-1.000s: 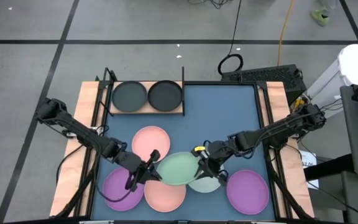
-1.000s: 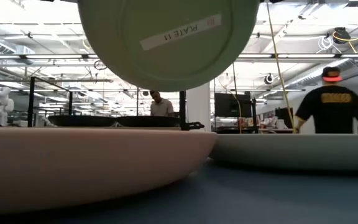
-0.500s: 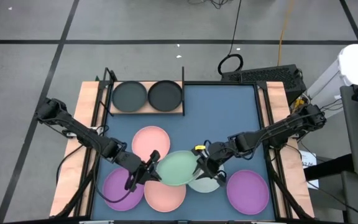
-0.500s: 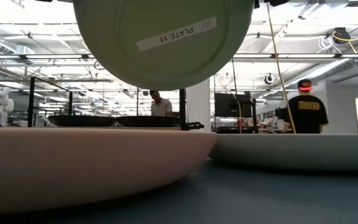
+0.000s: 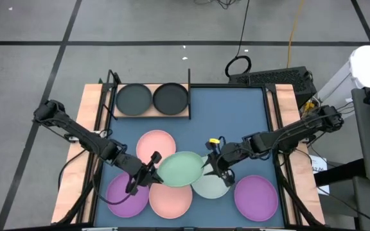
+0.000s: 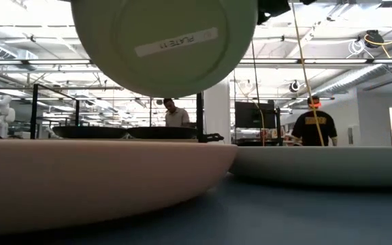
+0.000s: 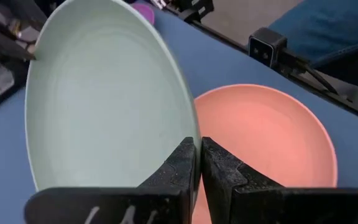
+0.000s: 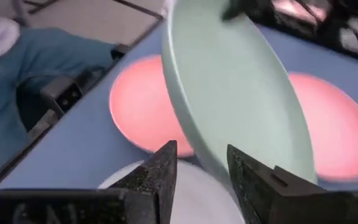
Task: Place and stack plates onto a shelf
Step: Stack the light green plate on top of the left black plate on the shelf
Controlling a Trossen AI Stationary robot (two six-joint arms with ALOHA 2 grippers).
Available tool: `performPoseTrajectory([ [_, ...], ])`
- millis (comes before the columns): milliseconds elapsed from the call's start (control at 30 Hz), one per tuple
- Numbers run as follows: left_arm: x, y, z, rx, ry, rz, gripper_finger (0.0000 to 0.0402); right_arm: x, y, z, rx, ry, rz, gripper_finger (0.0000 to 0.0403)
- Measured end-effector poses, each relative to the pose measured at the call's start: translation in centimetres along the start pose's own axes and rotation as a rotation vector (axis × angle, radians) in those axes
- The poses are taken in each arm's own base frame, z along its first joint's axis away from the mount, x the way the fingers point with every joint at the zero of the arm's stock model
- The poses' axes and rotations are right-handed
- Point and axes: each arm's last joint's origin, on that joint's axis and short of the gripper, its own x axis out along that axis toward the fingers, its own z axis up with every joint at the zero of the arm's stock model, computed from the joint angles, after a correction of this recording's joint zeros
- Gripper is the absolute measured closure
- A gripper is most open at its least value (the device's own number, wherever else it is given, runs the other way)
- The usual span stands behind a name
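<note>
The pale green plate (image 5: 182, 169) is in the air over the mat's near middle, tilted, its labelled underside (image 6: 165, 44) facing the low camera. My left gripper (image 5: 153, 172) is shut on its left rim. My right gripper (image 5: 208, 168) is open at its right rim (image 8: 207, 158), one finger on each side and a gap showing. Two black plates (image 5: 134, 98) (image 5: 171, 97) rest on the wooden shelf (image 5: 151, 114). Two pink plates (image 5: 156, 144) (image 5: 170, 200), two purple plates (image 5: 126, 196) (image 5: 255, 197) and the pale blue-white plate (image 5: 212, 186) lie on the mat. My left gripper pinches the pale green plate's rim (image 7: 191, 134) between its two fingers (image 7: 180, 165), coming from the table's left. The plate is lifted clear of the mat and of the other plates and stands tilted out beyond the fingers.
The blue-grey mat (image 5: 236, 115) has free room in its far right part. Black frame posts (image 5: 112, 80) stand at the shelf's corners. Wooden side rails (image 5: 88, 128) run along both table sides. People move in the room behind the table (image 6: 312, 126).
The green plate has moved a little toward the table's left and far edge, carried by my left gripper, and now hangs more to the left in the low view. My right wrist has shifted slightly toward the far side.
</note>
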Motion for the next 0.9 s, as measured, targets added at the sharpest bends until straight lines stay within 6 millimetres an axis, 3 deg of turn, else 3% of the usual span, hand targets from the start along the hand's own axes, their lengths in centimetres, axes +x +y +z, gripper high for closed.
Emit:
performPoseTrajectory([
  [300,-1.3,-0.5,0.2,-0.075,0.004,-0.013,0.038,-1.4,-0.3,-0.7,0.088,0.091,-0.149,0.0277],
  [900,-4.7,-0.3,0.5,-0.103,0.016,0.134,0.0379,-1.6,-0.6,-1.3,0.107,0.154,-0.299,0.0277],
])
